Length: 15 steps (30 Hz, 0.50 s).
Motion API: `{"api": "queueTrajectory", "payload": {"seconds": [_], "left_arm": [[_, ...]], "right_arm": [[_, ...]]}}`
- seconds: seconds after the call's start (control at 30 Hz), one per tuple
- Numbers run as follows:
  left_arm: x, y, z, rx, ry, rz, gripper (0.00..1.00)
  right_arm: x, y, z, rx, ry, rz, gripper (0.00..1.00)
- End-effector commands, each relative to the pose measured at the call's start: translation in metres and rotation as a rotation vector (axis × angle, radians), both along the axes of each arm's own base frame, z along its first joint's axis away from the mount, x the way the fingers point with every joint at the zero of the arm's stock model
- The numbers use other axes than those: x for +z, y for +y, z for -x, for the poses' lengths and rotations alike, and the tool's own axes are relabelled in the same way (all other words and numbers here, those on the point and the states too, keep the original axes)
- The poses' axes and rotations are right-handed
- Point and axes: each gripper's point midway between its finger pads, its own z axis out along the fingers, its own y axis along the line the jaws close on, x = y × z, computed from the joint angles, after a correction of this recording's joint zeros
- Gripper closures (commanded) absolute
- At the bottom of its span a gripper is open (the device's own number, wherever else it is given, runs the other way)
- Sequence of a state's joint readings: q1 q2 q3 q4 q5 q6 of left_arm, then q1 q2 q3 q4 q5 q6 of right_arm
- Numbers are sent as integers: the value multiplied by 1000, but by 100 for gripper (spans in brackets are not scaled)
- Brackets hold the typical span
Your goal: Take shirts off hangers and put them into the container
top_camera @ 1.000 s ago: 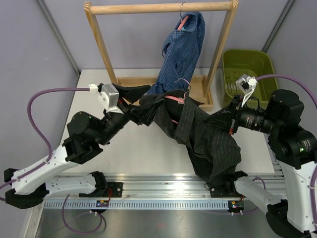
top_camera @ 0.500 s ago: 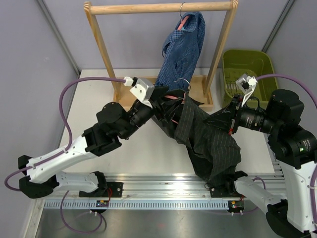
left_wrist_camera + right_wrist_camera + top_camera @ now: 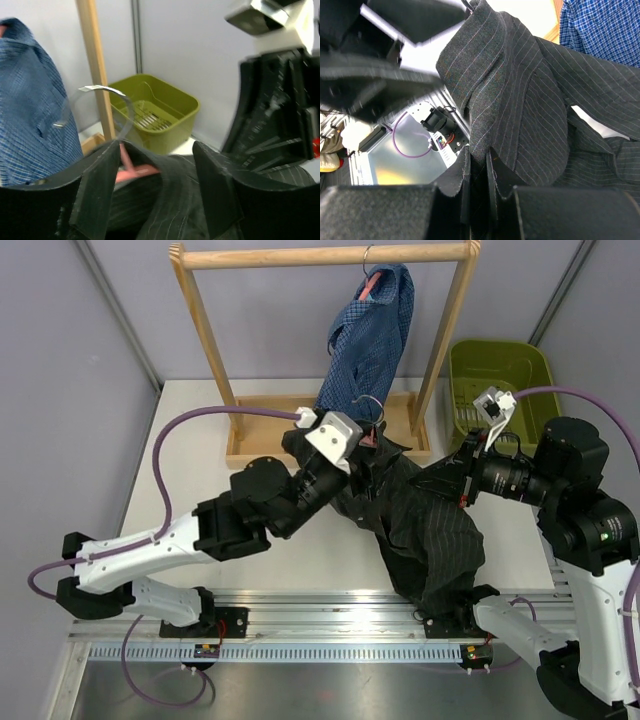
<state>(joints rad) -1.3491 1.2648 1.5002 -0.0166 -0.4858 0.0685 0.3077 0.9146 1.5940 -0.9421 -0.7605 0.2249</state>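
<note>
A black striped shirt (image 3: pixel 430 530) drapes from the table's middle over the front edge, with a pink hanger (image 3: pixel 132 170) still inside its collar (image 3: pixel 170 165). My left gripper (image 3: pixel 370 448) (image 3: pixel 156 150) is open, one finger on each side of that collar and hanger. The hanger's wire hook (image 3: pixel 102 90) rises just beyond them. My right gripper (image 3: pixel 448 478) (image 3: pixel 477 156) is shut on a fold of the black shirt (image 3: pixel 520 90). A blue checked shirt (image 3: pixel 368 345) (image 3: pixel 35 125) hangs on the other pink hanger (image 3: pixel 373 283). The olive-green container (image 3: pixel 500 380) (image 3: pixel 155 117) stands at the back right.
The wooden rack (image 3: pixel 320 255) stands at the back, its base board (image 3: pixel 265 445) on the table and one post (image 3: pixel 95 65) close to my left fingers. The right arm's wrist (image 3: pixel 280 115) is close to the left gripper. A metal rail (image 3: pixel 330 605) runs along the front edge.
My left arm has moved a little way rightwards at the black shirt's collar, its jaws narrowing a little. The right arm keeps its grip and has barely moved.
</note>
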Motion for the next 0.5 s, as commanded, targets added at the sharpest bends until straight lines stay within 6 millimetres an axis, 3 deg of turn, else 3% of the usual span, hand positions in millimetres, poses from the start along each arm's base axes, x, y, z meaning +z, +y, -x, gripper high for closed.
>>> {"api": "queueTrajectory", "payload": {"seconds": [0.0, 0.07, 0.13, 0.3, 0.37, 0.4, 0.47], "left_arm": [[8, 2, -2, 52, -5, -1, 40], [7, 6, -6, 84, -1, -3, 49], [7, 11, -6, 94, -3, -2, 51], [15, 39, -4, 113, -14, 66, 67], [16, 47, 0, 101, -22, 90, 67], [29, 63, 3, 101, -32, 146, 66], [23, 72, 2, 118, -33, 155, 63]], "right_arm": [[19, 3, -5, 5, -91, -34, 100], [18, 2, -3, 3, -92, -33, 100], [18, 2, -2, 7, -95, -33, 100], [19, 1, 1, 6, -102, -32, 100], [19, 1, 1, 6, -103, -30, 100], [18, 1, 0, 5, -100, -29, 100], [19, 1, 0, 8, -102, -30, 100]]}}
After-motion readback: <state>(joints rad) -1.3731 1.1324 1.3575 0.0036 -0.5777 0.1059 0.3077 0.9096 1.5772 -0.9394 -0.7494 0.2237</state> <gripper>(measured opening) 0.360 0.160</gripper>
